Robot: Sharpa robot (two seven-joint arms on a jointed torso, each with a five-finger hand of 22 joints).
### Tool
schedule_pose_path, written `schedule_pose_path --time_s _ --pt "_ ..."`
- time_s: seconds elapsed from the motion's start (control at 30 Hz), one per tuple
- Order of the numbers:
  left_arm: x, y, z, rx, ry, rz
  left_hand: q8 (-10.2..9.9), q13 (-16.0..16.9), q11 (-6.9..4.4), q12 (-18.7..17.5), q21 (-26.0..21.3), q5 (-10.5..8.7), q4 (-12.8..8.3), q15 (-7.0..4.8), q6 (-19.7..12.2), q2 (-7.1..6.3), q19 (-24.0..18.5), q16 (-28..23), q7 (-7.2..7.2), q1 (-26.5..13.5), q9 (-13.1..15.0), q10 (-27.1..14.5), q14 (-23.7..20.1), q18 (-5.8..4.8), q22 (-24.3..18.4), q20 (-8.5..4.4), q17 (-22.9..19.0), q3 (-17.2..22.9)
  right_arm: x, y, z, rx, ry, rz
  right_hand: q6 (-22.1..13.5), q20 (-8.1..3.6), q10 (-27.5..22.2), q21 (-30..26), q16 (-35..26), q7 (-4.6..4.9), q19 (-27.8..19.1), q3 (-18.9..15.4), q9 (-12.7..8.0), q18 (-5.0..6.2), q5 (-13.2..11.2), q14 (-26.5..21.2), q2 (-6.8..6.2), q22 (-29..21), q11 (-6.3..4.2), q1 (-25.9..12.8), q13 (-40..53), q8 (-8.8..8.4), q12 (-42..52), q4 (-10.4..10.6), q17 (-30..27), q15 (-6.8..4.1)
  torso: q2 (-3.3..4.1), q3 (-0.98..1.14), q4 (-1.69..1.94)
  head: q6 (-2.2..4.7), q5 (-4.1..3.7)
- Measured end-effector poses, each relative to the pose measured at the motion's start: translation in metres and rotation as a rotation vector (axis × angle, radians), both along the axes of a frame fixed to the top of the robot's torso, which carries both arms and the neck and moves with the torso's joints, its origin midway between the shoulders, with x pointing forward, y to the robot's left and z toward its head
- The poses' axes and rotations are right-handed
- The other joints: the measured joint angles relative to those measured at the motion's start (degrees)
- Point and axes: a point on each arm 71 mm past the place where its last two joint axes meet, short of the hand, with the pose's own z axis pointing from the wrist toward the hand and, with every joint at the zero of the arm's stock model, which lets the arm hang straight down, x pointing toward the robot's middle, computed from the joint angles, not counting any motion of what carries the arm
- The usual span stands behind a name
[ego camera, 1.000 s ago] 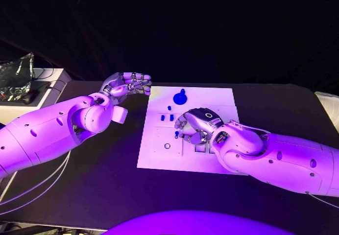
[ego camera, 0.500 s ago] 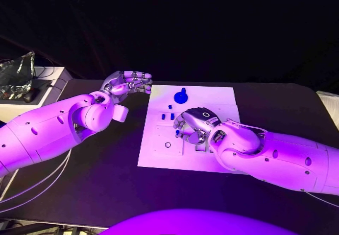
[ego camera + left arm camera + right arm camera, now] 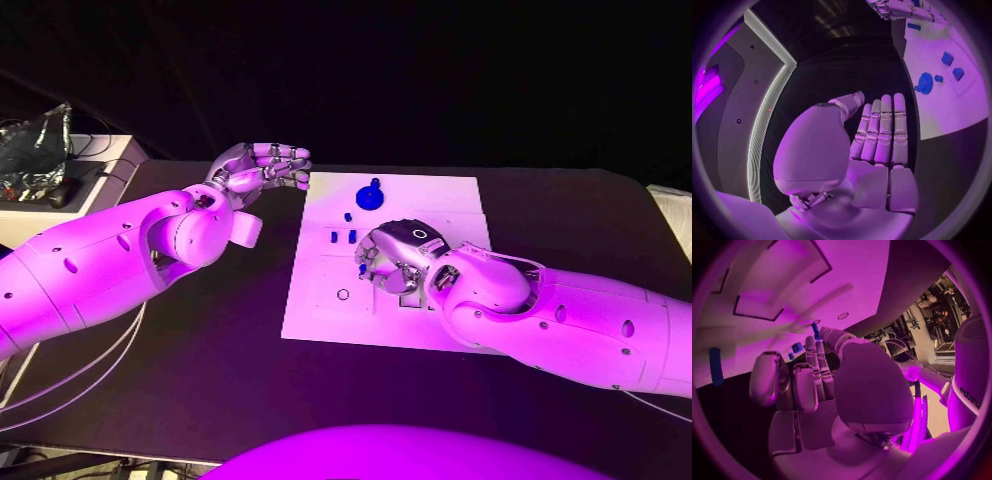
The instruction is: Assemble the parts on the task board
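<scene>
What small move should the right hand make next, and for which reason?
Probably lower the right hand a little onto the task board, toward the small blue part near its fingertips. The hand hovers with fingers curled and seems to hold nothing; the left hand waits beside the board.

One white task board [image 3: 320, 310] lies on the one black table [image 3: 216, 380]. Five blue parts [image 3: 371, 194] are plain on it, and two hands [image 3: 264, 167] work over it.

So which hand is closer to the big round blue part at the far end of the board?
Left, narrowly. The left hand hovers off the board's edge, beside the round part. The right hand sits over mid-board, nearer the robot.
</scene>
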Motion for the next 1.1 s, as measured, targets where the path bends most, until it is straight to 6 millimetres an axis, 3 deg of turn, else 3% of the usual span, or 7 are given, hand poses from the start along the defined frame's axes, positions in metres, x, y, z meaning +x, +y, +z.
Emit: schedule_pose_path --time_s 0.77,1.1 --pt "-0.0002 0.0009 0.0001 0.001 0.001 0.001 0.0 0.01 0.0 -0.29 -0.39 0.0 0.0 0.0 0.0 0.0 0.0 -0.61 0.0 0.0 -0.11 0.0 0.0 0.0 -0.09 0.0 0.22 0.0 0.0012 0.0034 -0.0015 -0.007 -0.002 0.0 2.02 -0.34 1.93 1.16 0.0 -0.47 0.07 1.8 0.58 0.0 0.0 0.0 0.03 0.04 -0.66 -0.03 0.01 0.97 -0.01 -0.27 0.02 -0.43 0.01 0.02 0.08 -0.23 -0.02" --pt "-0.0002 0.002 0.0 0.003 0.002 0.003 0.0 0.01 0.0 -0.29 -0.39 0.0 0.0 0.0 0.0 0.23 0.0 -0.61 0.0 0.23 -0.1 0.0 0.0 0.0 -0.09 0.0 0.28 0.0 0.0006 0.0044 -0.0017 -0.019 -0.007 0.004 4.35 -1.09 5.01 2.44 0.0 -1.14 0.16 4.54 2.0 -0.01 0.68 -0.09 1.93 0.03 -1.29 0.21 0.55 2.81 -0.07 -2.19 0.38 -1.35 0.01 0.03 0.04 -0.36 0.09"
